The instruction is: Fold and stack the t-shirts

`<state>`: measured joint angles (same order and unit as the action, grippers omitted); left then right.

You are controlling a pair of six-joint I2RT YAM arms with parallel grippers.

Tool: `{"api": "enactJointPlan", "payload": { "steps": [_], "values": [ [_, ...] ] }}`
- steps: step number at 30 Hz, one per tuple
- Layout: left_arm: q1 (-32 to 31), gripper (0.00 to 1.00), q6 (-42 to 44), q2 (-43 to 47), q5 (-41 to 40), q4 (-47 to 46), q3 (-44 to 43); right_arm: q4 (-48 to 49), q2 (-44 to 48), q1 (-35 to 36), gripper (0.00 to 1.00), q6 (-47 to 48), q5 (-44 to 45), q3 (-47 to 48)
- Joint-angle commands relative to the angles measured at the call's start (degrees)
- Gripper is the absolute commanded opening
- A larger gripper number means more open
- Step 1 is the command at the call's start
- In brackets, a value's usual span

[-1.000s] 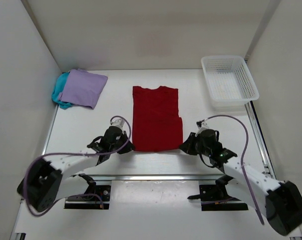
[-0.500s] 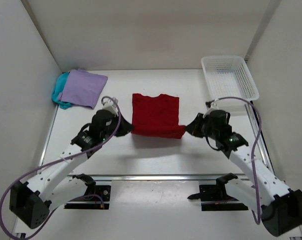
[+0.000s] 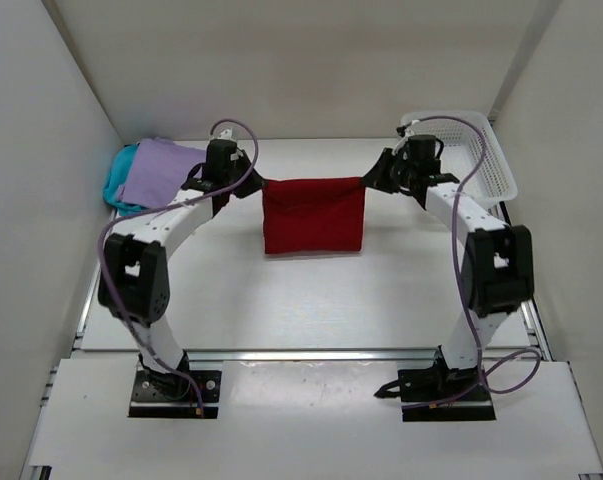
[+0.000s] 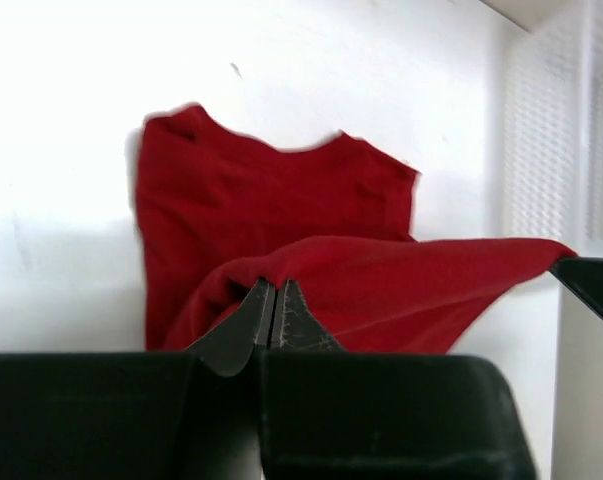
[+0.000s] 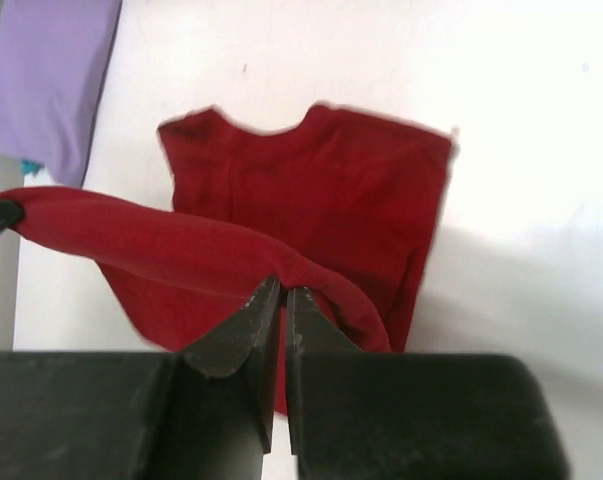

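Red shirt (image 3: 313, 215) sits mid-counter, toward the far side, doubled over on itself. Left claw (image 3: 253, 183) and right claw (image 3: 373, 180) are each pinched tight on one corner of the hem (image 3: 313, 184). Jaws all but meet, with red cloth nipped at the tips in both wrist views. Hem hangs stretched between them, up off the counter (image 3: 311, 300), sagging a little in the middle.

Key relation: the held edge runs left to right, square to the arms, with one claw at each end, so neither arm is nearer. Collar (image 5: 281, 125) lies flat beyond the claws, on the side away from the bases, neck opening toward the far wall. Neck-to-hem axis runs near to far; the fold line is the near edge. From the wrist views I judge the hem to be short of the collar, over the chest.

My read: first half-fold under way. Next call would be to carry the hem toward the collar, claws level and in step, then lower and let go. Risk: uneven travel skews the fold, and the limp cloth will bunch if it goes slack.

Lavender shirt (image 3: 161, 175) lies folded on the teal shirt (image 3: 116, 185) in the far left corner, just beside the left arm. Basket (image 3: 486, 160) is far right, near the right claw; I cannot tell if they touch.
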<state>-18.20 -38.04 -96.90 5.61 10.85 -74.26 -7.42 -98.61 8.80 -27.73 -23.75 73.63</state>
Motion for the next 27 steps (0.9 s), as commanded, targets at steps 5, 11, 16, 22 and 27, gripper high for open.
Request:
{"api": "enactJointPlan", "payload": {
  "steps": [5,11,16,22,27],
  "values": [
    [5.53,0.21,1.04,-12.68,-3.41,1.98,-15.1,-0.93,-16.43,-1.33,0.15,1.98,-3.77,20.31],
    [6.59,0.45,0.17,-13.24,-2.53,0.59,-18.3,-0.05,-14.61,0.95,0.48,3.37,-1.84,20.6],
    [2.39,0.41,-1.77,-10.77,-0.08,-3.99,-10.22,3.7,-10.3,3.58,0.18,0.93,-0.6,11.76],
    [-2.98,0.4,-5.46,-9.71,3.01,-14.45,5.52,14.36,-5.37,10.18,0.02,-0.57,2.11,-6.02],
    [-4.74,0.38,-8.01,-7.26,3.97,-19.98,16.75,16.29,-6.25,9.4,0.0,-1.1,2.82,-13.41]
  ]
}}
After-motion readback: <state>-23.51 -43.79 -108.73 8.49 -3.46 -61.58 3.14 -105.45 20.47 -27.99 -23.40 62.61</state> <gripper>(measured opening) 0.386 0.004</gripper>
